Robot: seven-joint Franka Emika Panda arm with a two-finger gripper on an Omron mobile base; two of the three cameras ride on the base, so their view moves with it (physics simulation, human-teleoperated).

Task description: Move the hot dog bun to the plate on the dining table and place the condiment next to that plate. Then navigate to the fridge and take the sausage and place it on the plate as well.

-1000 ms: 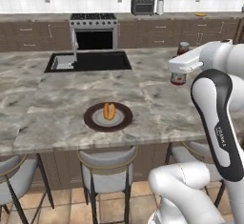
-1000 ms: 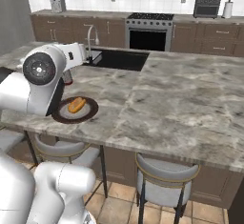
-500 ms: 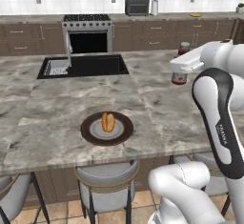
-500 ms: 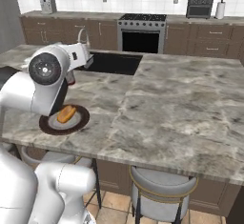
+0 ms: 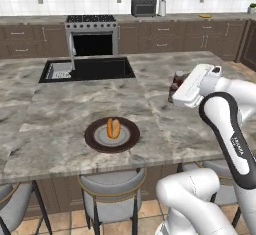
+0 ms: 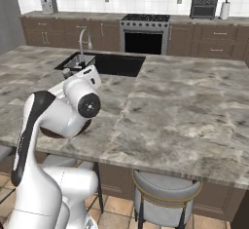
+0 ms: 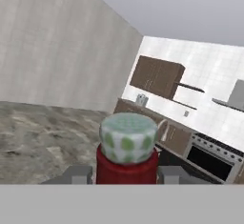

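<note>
You are at the marble dining table, its black sink set in on the far side and a stove and brown cabinets along the back wall. The plate sits near the table's front edge, on the near side of the sink, and the bun already lies on its centre. To the right of the plate, well apart from it, your gripper holds the condiment above the marble: in the hand view the red bottle with its pale cap stands upright between the two fingers, which sit against its sides, so the claw is narrowed onto it. From the left base view you see a little of the dark red bottle behind the white hand. The risk from here is in the carry and set-down. If you swing across too low, you could knock the bun or shove the plate toward the edge. If you let go with the bottle tilted or above the surface, this slim bottle will likely tip and roll. Set it just beside the rim, not on it.
</note>
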